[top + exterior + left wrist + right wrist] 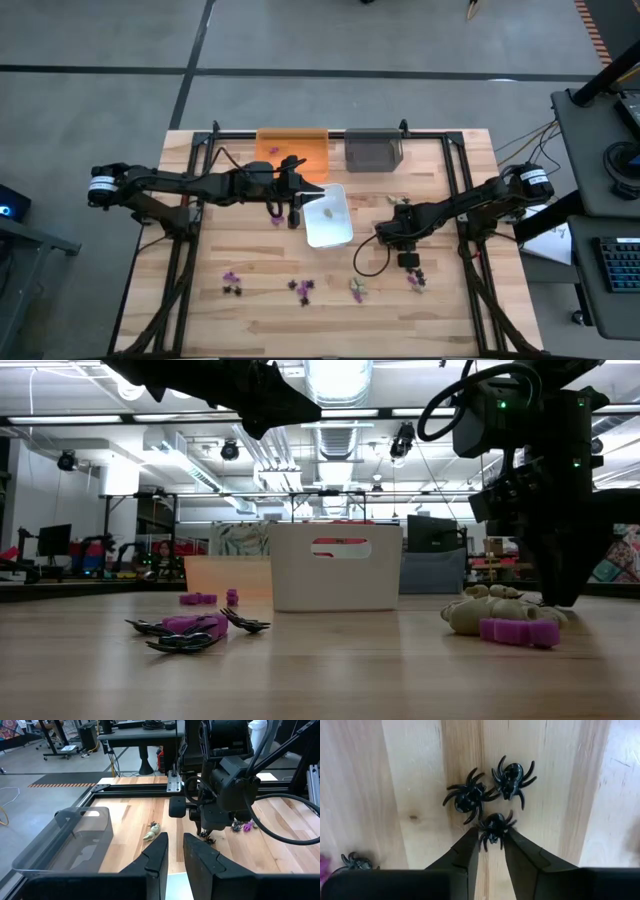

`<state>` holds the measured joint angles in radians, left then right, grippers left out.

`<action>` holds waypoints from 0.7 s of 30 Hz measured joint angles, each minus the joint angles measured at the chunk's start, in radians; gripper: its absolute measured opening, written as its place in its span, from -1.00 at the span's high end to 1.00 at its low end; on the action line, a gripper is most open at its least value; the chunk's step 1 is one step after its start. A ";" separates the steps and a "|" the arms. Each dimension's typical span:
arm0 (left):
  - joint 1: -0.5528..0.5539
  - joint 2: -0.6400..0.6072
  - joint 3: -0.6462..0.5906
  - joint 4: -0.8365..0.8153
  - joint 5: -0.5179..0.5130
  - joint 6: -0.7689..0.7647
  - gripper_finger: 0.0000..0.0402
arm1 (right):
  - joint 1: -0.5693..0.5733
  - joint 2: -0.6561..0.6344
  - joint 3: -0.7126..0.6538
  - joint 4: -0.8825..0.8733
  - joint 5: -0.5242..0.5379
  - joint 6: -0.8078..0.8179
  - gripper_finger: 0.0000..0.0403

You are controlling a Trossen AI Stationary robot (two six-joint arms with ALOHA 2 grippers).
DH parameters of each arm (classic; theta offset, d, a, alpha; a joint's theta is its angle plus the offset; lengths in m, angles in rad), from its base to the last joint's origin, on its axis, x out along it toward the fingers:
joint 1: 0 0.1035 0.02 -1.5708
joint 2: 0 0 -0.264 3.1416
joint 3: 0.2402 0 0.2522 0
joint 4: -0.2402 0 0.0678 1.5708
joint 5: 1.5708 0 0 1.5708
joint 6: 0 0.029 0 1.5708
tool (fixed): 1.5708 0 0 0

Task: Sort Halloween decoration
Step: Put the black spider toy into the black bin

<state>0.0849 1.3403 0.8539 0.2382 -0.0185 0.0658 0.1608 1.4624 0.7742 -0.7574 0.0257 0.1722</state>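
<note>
Three black toy spiders (482, 795) lie close together on the wooden table. My right gripper (492, 836) points straight down over them and is closing on the nearest spider (494, 822); from above it stands at the table's right (408, 262). More purple, black and beige pieces lie along the near side (300, 288), and one small piece (330, 211) lies in the white tray (327, 232). My left gripper (175, 851) hovers shut and holding nothing at the white tray's left edge (297, 208). My right gripper is closing on the nearest black spider with the free ends of its two fingers (470, 845), which stand on either side of its body (494, 831). The fingers come from above, pointing down. The spider still lies flat on the table.
An orange tray (292, 155) and a grey tray (373, 152) stand at the table's far edge. A beige piece (400, 200) lies right of the white tray. A black frame (455, 180) runs around the table. Bare wood lies between the near row of pieces and the front edge.
</note>
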 joint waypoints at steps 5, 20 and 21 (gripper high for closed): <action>0.000 0.000 0.000 0.000 0.000 0.000 0.80 | 0.000 -0.008 0.000 -0.004 -0.001 0.001 0.68; -0.003 0.000 0.000 0.011 0.000 0.003 0.80 | 0.000 -0.039 0.002 -0.034 -0.055 0.076 0.92; -0.006 0.000 0.000 0.013 0.001 0.002 0.80 | 0.000 -0.049 0.002 -0.036 -0.060 0.094 0.93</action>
<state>0.0790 1.3406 0.8539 0.2517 -0.0177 0.0683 0.1608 1.4134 0.7765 -0.7939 -0.0341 0.2658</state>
